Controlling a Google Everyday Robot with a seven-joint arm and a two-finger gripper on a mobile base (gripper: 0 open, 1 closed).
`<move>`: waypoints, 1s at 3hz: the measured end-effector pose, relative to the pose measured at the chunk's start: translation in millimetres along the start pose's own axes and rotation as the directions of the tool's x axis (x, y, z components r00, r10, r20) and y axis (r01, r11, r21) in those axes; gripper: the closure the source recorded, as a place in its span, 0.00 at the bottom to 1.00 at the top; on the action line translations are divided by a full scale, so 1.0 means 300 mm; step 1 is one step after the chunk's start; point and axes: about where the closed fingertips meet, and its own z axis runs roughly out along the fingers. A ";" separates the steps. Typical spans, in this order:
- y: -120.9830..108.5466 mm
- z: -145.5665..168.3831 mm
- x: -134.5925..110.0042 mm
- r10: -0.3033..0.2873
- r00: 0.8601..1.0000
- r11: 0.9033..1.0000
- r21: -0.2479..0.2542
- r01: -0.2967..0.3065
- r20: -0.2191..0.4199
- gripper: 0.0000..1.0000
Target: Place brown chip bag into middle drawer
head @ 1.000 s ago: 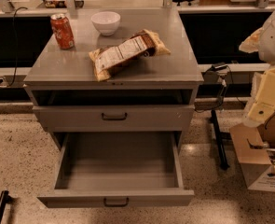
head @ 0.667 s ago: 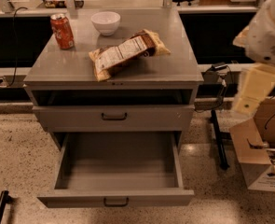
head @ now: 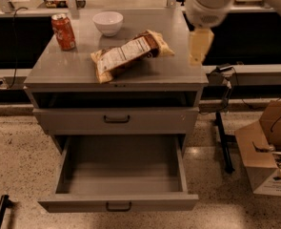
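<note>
The brown chip bag (head: pixel 128 54) lies flat on the grey cabinet top (head: pixel 73 68), label side up, slanted from front left to back right. The middle drawer (head: pixel 118 203) is pulled wide open below the shut upper handled drawer (head: pixel 116 120), and its inside looks empty. My gripper (head: pixel 200 46) hangs from the white arm at the cabinet top's right edge. It is to the right of the bag and apart from it, and holds nothing that I can see.
A red soda can (head: pixel 64 31) and a white bowl (head: pixel 107 23) stand at the back of the cabinet top. A black stand (head: pixel 223 128) and an open cardboard box (head: pixel 268 142) are on the floor to the right. A black bar (head: pixel 0 211) lies at bottom left.
The arm and gripper have swung left from the far right side to the cabinet top's right edge. The bag, can, bowl and drawers have not moved.
</note>
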 end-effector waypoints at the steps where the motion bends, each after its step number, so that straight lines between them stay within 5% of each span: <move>1: -0.216 0.089 -0.076 -0.100 0.991 0.988 0.123 0.089 0.086 0.00; 3: -0.249 0.099 -0.116 -0.123 0.983 0.984 0.146 0.102 0.140 0.00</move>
